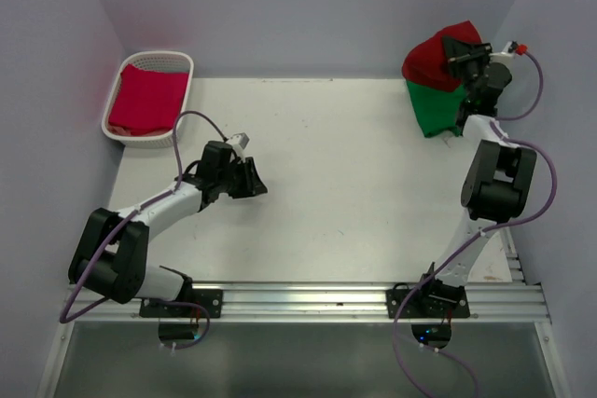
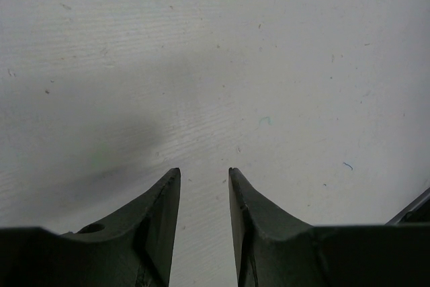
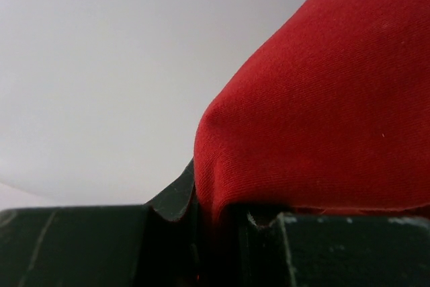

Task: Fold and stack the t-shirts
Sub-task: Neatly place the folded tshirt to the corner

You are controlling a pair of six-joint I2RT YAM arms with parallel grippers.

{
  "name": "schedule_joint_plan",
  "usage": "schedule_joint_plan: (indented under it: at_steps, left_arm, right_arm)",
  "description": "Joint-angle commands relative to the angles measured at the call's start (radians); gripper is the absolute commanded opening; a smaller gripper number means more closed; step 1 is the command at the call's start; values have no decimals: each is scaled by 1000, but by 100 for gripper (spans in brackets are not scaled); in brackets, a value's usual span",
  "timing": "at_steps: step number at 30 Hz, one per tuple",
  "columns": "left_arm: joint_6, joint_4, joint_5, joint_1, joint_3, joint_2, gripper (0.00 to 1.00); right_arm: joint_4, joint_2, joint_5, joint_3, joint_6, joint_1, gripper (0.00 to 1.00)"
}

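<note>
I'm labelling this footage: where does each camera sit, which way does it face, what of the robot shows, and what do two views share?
Top external: above and behind the robot, looking down on the table; left arm, right arm, left gripper, right gripper show.
Left wrist: on the left arm, facing down at bare table; its parted fingers show, empty.
Right wrist: on the right arm, facing a pale surface; its fingers pinch the maroon t-shirt.
Shared: top external and right wrist show that maroon t-shirt.

Overhead camera, two close wrist views
</note>
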Motion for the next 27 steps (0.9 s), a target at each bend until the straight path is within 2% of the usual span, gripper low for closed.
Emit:
schedule_joint_plan:
  at_steps: [1, 7, 11, 16, 18, 21, 23, 27]
  left_arm:
    - [12, 53, 23, -2, 42, 6, 38]
    - [21, 33, 2, -2, 40, -2, 38]
    - [18, 24, -9, -2, 42, -20, 38]
    - [27, -14, -40, -2, 54, -32, 37]
    - [30, -23, -55, -2, 60, -40, 37]
    - [33, -45, -67, -2, 72, -43, 37]
    - [33, -56, -73, -2, 83, -39, 37]
    - [35, -54, -69, -2, 86, -16, 36]
  right_arm:
    - [-82, 36, 15, 99, -108, 102, 0]
    - [-253, 190, 30, 302, -99, 156, 0]
    - [-452, 302, 102, 488, -146, 154, 0]
    - [-491, 464, 123, 756, -88, 105, 0]
    - [-436, 505, 127, 800, -76, 79, 0]
    - [-211, 505, 148, 734, 7, 64, 0]
    - [-53, 477, 180, 624, 16, 64, 0]
    - [115, 420, 188, 503, 6, 59, 0]
